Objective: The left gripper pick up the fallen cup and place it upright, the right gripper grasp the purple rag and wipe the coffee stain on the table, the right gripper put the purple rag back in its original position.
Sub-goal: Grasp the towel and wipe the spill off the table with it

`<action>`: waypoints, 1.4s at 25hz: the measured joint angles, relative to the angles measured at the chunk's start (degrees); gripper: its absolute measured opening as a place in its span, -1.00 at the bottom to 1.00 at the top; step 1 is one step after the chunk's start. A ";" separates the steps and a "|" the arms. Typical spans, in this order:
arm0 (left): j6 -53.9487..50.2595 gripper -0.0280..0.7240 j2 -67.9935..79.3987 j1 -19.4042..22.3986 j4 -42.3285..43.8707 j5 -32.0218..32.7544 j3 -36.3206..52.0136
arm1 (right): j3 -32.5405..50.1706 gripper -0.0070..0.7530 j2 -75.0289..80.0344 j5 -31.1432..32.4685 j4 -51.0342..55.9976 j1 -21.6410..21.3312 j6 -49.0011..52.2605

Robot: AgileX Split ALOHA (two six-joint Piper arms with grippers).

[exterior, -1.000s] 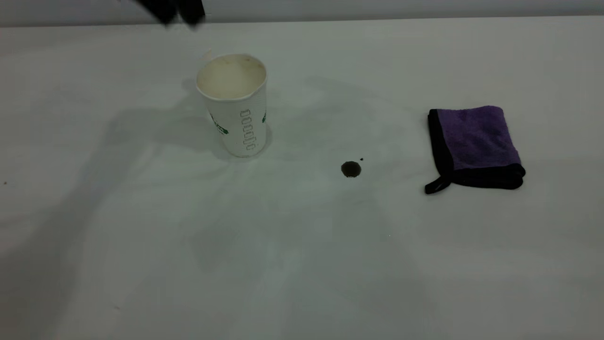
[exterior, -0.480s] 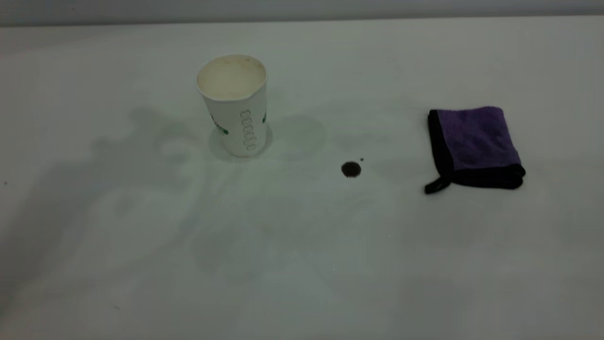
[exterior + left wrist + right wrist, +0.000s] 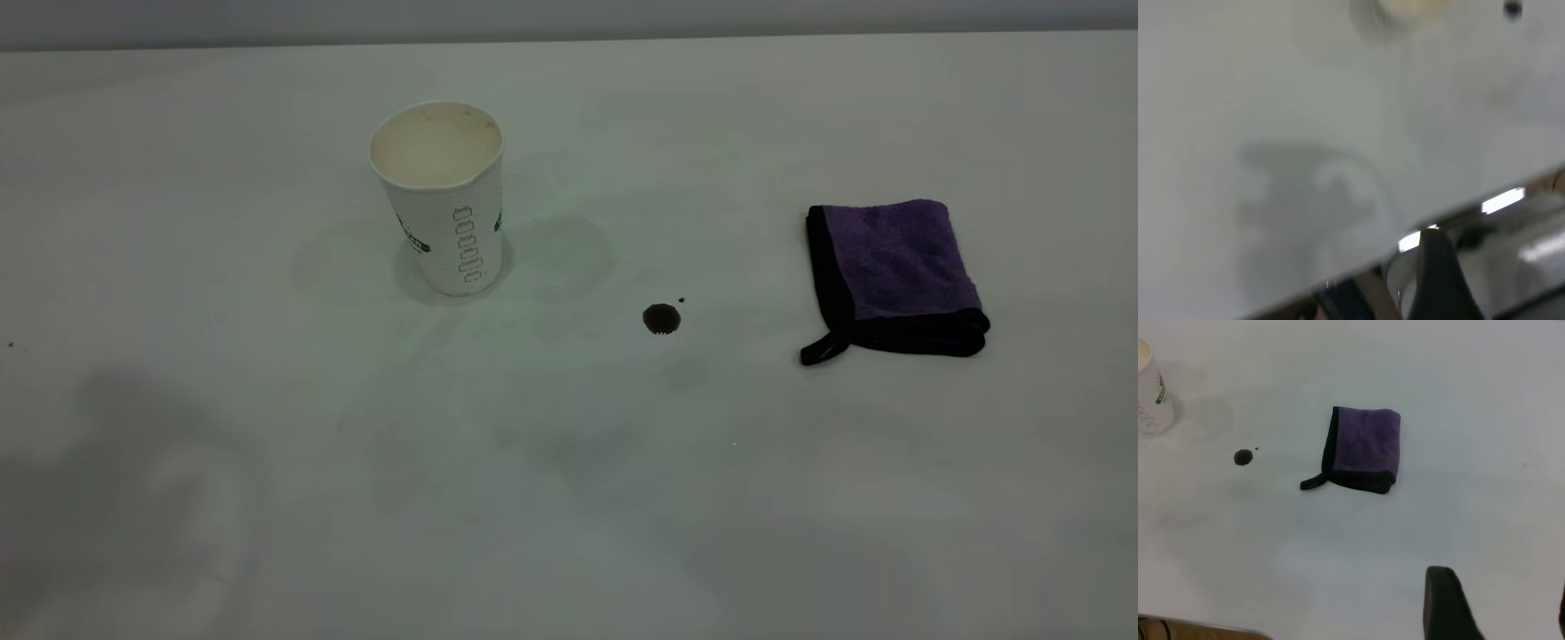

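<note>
The cup point(image 3: 440, 196) stands upright on the table point(image 3: 569, 498), mouth up; it also shows in the right wrist view point(image 3: 1150, 393). The coffee stain point(image 3: 661, 318) is a small dark spot to the cup's right, and the right wrist view shows it too point(image 3: 1243, 457). The purple rag point(image 3: 893, 276) lies folded at the right and also shows in the right wrist view point(image 3: 1361, 450). Neither gripper shows in the exterior view. My left gripper point(image 3: 1501, 280) is over the table's edge, far from the cup, one finger point(image 3: 1438, 280) showing with a wide gap beside it. My right gripper point(image 3: 1501, 613) is open and empty, well short of the rag.
A tiny dark speck point(image 3: 681, 300) lies just beside the stain. The table's far edge point(image 3: 569, 40) runs along the back. In the left wrist view the table's edge point(image 3: 1405, 250) shows with dark frame parts below it.
The left gripper, at the top edge behind the cup a second ago, has left the exterior view. Its shadow slid to the front left. Cup, stain and rag have not moved.
</note>
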 joint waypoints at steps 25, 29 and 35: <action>-7.45 0.42 -45.80 0.00 4.58 -3.39 37.25 | 0.00 0.18 0.00 0.00 0.00 0.00 0.00; -7.45 0.42 -48.67 0.37 4.58 -3.39 37.25 | 0.00 0.18 0.00 0.00 0.00 0.00 0.00; -7.45 0.42 -53.17 8.23 4.58 -3.28 37.32 | 0.00 0.18 0.00 0.00 0.00 0.00 0.00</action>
